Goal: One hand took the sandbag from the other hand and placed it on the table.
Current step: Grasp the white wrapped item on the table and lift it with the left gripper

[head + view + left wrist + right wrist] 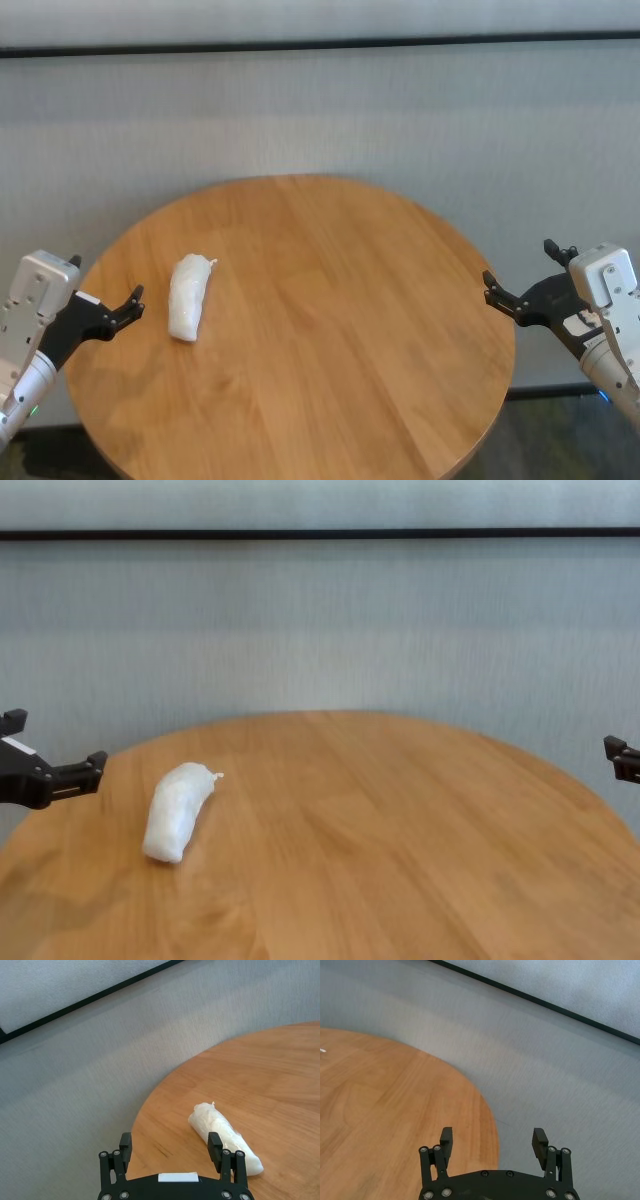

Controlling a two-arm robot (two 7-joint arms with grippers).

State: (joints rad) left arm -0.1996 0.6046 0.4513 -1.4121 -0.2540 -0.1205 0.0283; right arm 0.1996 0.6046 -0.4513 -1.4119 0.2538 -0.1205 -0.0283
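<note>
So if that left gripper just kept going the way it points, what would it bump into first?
Probably the wall: the left gripper, open, points over the table toward it, and would pass above the sandbag.

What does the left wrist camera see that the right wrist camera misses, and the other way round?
Only the left wrist view shows the whole sandbag, lying on the wood with nothing gripping it, just ahead of the left tool, whose fingers stand open. Only the right wrist view shows the right tool, also open and empty, poised over the table's opposite edge, with at most a white speck of the bag at the frame's border. Both share the round wooden table and the pale wall with a dark strip.
</note>
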